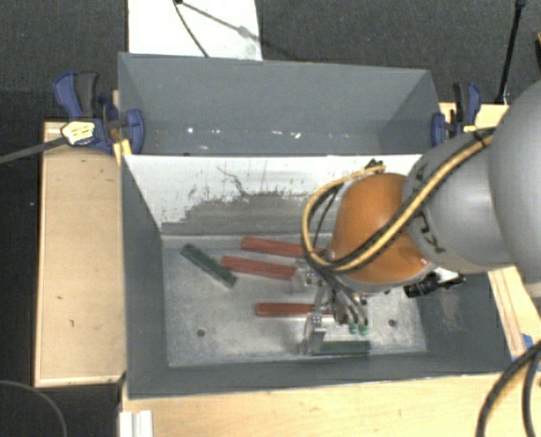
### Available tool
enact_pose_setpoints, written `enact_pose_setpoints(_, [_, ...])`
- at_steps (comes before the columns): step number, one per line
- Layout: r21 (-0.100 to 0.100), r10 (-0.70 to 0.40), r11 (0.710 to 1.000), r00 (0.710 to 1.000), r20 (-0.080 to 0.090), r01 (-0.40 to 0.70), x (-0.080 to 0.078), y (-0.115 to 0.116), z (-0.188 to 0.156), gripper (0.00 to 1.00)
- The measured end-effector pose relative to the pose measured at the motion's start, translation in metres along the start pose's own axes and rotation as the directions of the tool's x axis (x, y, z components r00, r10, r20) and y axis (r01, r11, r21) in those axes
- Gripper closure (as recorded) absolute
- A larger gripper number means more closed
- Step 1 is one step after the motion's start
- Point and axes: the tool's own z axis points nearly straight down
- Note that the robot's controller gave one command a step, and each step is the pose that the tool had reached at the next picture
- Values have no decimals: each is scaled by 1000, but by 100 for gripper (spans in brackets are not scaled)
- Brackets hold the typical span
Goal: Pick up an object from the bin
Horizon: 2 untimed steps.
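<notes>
My gripper hangs low over the bin floor near the front, right of centre, under the arm's orange cover. A red block lies flat with its right end reaching in under the gripper. Two more red blocks lie side by side just behind it. At the gripper's lower right a small green piece shows. A flat grey piece lies just in front of the gripper.
A dark grey-green block lies slanted at the left of the bin floor. The arm and its cables cover the right half of the bin. The floor's left front corner is bare, scuffed metal.
</notes>
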Motion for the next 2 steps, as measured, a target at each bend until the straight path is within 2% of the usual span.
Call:
enact_pose_setpoints(1, [0, 3, 1000, 1000, 0, -3, 0, 0, 0, 100])
enact_pose_setpoints(2, [-1, -32, 999, 999, 5, 32, 6, 14, -73, 100])
